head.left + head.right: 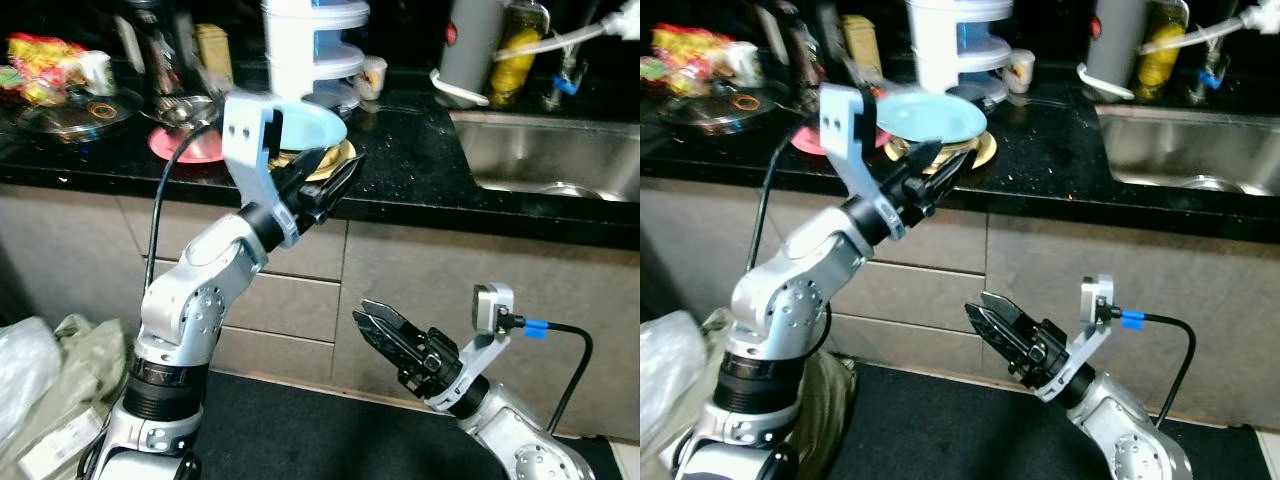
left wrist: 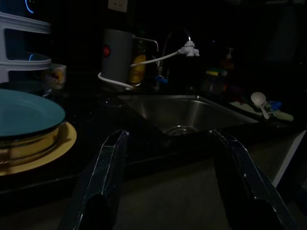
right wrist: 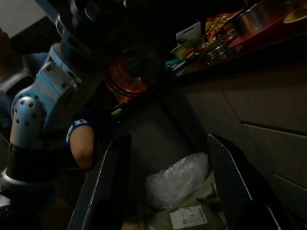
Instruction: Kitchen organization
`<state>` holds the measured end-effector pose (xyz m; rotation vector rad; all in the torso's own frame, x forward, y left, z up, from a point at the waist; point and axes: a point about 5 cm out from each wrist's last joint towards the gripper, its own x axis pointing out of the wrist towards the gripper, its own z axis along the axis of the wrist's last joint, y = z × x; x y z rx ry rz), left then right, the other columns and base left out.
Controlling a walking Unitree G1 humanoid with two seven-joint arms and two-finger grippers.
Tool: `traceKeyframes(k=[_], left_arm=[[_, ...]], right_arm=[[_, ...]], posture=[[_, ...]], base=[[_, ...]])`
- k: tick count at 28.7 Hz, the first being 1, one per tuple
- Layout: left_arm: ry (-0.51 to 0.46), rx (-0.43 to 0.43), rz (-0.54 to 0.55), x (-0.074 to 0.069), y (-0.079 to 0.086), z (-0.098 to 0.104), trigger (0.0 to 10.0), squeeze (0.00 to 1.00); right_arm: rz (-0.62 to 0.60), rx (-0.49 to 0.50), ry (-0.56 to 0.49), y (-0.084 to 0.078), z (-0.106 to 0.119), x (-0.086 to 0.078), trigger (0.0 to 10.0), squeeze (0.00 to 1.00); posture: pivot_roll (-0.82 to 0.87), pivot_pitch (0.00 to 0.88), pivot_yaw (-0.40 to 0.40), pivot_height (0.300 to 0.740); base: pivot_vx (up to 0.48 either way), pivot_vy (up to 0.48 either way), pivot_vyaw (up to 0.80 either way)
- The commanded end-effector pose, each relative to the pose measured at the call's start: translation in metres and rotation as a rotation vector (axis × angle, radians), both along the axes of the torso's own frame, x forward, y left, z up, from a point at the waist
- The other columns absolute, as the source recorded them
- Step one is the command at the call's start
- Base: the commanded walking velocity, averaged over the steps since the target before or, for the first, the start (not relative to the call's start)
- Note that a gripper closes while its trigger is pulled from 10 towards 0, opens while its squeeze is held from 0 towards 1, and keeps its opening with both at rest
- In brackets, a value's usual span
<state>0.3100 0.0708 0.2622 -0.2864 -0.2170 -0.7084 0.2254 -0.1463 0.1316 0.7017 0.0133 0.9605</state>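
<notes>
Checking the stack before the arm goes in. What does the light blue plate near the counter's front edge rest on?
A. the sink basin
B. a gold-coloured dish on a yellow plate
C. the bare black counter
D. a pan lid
B: the light blue plate sits atop a gold-coloured dish, itself on a yellow plate.

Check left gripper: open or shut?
Open. The left gripper holds nothing; its fingers stand well apart in the left wrist view, at the counter edge beside the light blue plate.

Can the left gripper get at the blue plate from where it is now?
Probably yes. The left gripper is open at the counter edge, just beside the blue plate, with nothing between them.
</notes>
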Motion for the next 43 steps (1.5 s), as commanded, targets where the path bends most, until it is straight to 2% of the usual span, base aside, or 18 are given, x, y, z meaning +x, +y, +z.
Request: traceKeyframes(k=[1, 3, 7, 9, 10, 12, 13, 14, 15, 16, 18, 21, 28, 38, 40, 41, 42, 43], left_arm=[[0.045, 0.059, 0.063, 0.007, 0.008, -0.02, 10.0, 0.0], [0.05, 0.093, 0.079, 0.008, 0.011, -0.029, 10.0, 0.0], [0.125, 0.146, 0.112, 0.013, 0.026, -0.058, 10.0, 0.0], [0.154, 0.185, 0.149, 0.015, 0.036, -0.075, 10.0, 0.0], [0.154, 0.185, 0.149, 0.015, 0.036, -0.075, 10.0, 0.0], [0.194, 0.199, 0.199, 0.018, 0.05, -0.093, 10.0, 0.0], [0.194, 0.199, 0.199, 0.018, 0.05, -0.093, 10.0, 0.0], [0.224, 0.261, 0.245, 0.02, 0.061, -0.11, 10.0, 0.0], [0.224, 0.261, 0.245, 0.02, 0.061, -0.11, 10.0, 0.0], [0.251, 0.291, 0.272, 0.02, 0.071, -0.125, 10.0, 0.0], [0.284, 0.335, 0.275, 0.015, 0.078, -0.145, 10.0, 0.0], [0.283, 0.326, 0.256, 0.013, 0.073, -0.149, 10.0, 0.0], [0.264, 0.312, 0.225, 0.011, 0.064, -0.15, 10.0, 0.0], [0.215, 0.28, 0.237, 0.013, 0.066, -0.145, 10.0, 0.0], [0.208, 0.278, 0.237, 0.012, 0.065, -0.144, 10.0, 0.0], [0.197, 0.271, 0.233, 0.011, 0.065, -0.141, 10.0, 0.0], [0.197, 0.271, 0.233, 0.011, 0.065, -0.141, 10.0, 0.0], [0.186, 0.264, 0.229, 0.01, 0.064, -0.138, 10.0, 0.0]], right_arm=[[-0.028, -0.014, 0.005, -0.003, -0.002, 0.002, 10.0, 0.0], [-0.048, -0.007, 0.021, -0.003, -0.001, 0.004, 10.0, 0.0], [-0.184, -0.085, 0.02, -0.011, -0.001, 0.013, 10.0, 0.0], [-0.315, -0.181, 0.012, -0.019, -0.002, 0.025, 10.0, 0.0], [-0.315, -0.181, 0.012, -0.019, -0.002, 0.025, 10.0, 0.0], [-0.441, -0.297, 0.018, -0.032, -0.004, 0.036, 10.0, 0.0], [-0.441, -0.297, 0.018, -0.032, -0.004, 0.036, 10.0, 0.0], [-0.505, -0.422, 0.004, -0.04, -0.008, 0.041, 10.0, 0.0], [-0.505, -0.422, 0.004, -0.04, -0.008, 0.041, 10.0, 0.0], [-0.569, -0.512, 0.005, -0.05, -0.012, 0.045, 10.0, 0.0], [-0.64, -0.609, 0.0, -0.055, -0.013, 0.051, 10.0, 0.0], [-0.63, -0.641, -0.024, -0.044, -0.012, 0.053, 10.0, 0.0], [-0.595, -0.691, -0.069, -0.037, -0.012, 0.053, 10.0, 0.0], [-0.511, -0.717, -0.102, -0.03, -0.016, 0.049, 10.0, 0.0], [-0.44, -0.707, -0.127, -0.024, -0.016, 0.043, 10.0, 0.0], [-0.343, -0.659, -0.147, -0.015, -0.014, 0.034, 10.0, 0.0], [-0.343, -0.659, -0.147, -0.015, -0.014, 0.034, 10.0, 0.0], [-0.257, -0.606, -0.154, -0.008, -0.012, 0.026, 10.0, 0.0]], posture=[[0.06, 0.016, -0.041, 0.74], [0.06, 0.016, -0.041, 0.74], [0.06, 0.02, -0.042, 0.74], [0.05, 0.023, -0.039, 0.74], [0.05, 0.023, -0.039, 0.74], [0.05, 0.023, -0.037, 0.74], [0.05, 0.023, -0.037, 0.74], [0.05, 0.021, -0.039, 0.74], [0.05, 0.021, -0.039, 0.74], [0.05, 0.024, -0.04, 0.74], [0.05, 0.029, -0.045, 0.74], [0.05, 0.031, -0.047, 0.74], [0.05, 0.032, -0.046, 0.74], [0.05, 0.035, -0.052, 0.74], [0.05, 0.027, -0.053, 0.74], [0.05, 0.024, -0.055, 0.74], [0.05, 0.024, -0.055, 0.74], [0.05, 0.021, -0.057, 0.74]], base=[[0.0, 0.0, 0.48], [0.0, 0.0, 0.0], [0.0, 0.0, 0.0], [0.0, 0.0, 0.0], [0.0, 0.0, 0.0], [0.0, 0.0, 0.0], [0.0, 0.0, 0.0], [0.0, 0.0, 0.0], [0.0, 0.0, 0.0], [0.0, 0.0, 0.0], [0.0, 0.0, 0.0], [0.0, 0.0, 0.0], [0.0, 0.0, 0.0], [0.207, 0.0, 0.0], [0.298, 0.0, 0.0], [0.304, 0.0, 0.0], [0.304, 0.0, 0.0], [0.296, 0.0, 0.0]])
